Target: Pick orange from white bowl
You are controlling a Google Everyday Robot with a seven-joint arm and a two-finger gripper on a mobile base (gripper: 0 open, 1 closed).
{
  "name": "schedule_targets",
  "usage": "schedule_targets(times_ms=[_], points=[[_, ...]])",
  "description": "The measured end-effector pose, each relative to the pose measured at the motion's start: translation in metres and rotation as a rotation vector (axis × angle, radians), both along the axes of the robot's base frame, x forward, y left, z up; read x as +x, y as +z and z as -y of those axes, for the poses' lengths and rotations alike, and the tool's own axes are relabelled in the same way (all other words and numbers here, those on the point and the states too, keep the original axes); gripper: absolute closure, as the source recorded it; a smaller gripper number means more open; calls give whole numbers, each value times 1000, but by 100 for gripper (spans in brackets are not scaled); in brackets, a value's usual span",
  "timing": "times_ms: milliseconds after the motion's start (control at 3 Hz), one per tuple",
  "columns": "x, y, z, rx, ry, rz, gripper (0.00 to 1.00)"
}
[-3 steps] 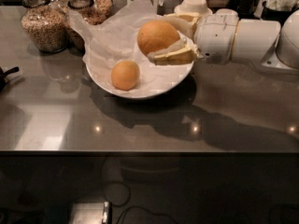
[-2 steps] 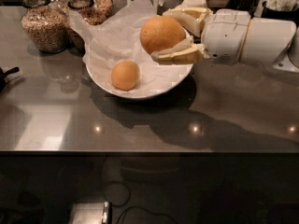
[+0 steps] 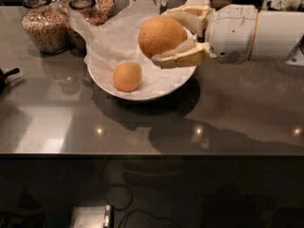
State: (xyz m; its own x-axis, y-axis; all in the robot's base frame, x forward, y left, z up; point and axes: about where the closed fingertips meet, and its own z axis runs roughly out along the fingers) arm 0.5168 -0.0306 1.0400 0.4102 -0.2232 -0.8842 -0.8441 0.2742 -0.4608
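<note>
A big white robot arm (image 3: 256, 32) reaches in from the right side. Its cream-coloured pincer (image 3: 161, 38) is pinching the big round orange fruit with the bumpy peel (image 3: 157, 32). One finger (image 3: 185, 57) is on the near side of the fruit and the other is on the far side. The fruit is up in the air, above the right part of the wide shiny white bowl (image 3: 156, 95), and it does not touch the bowl. Crumpled white paper (image 3: 114, 37) lines the bowl and sticks up at the back. A smaller, yellower orange (image 3: 127, 76) lies on the paper on the left side of the bowl. The bowl sits on a dark grey shiny tabletop (image 3: 71, 127). Two glass jars of grain (image 3: 45, 25) stand behind it on the left.
</note>
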Motion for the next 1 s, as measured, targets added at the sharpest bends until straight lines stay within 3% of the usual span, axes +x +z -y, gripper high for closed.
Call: schedule_targets(times_ms=[333, 667, 1000], points=[[-70, 30, -18, -36, 116, -70, 100], [-126, 46, -29, -32, 183, -135, 100], [-160, 41, -41, -4, 201, -197, 100]])
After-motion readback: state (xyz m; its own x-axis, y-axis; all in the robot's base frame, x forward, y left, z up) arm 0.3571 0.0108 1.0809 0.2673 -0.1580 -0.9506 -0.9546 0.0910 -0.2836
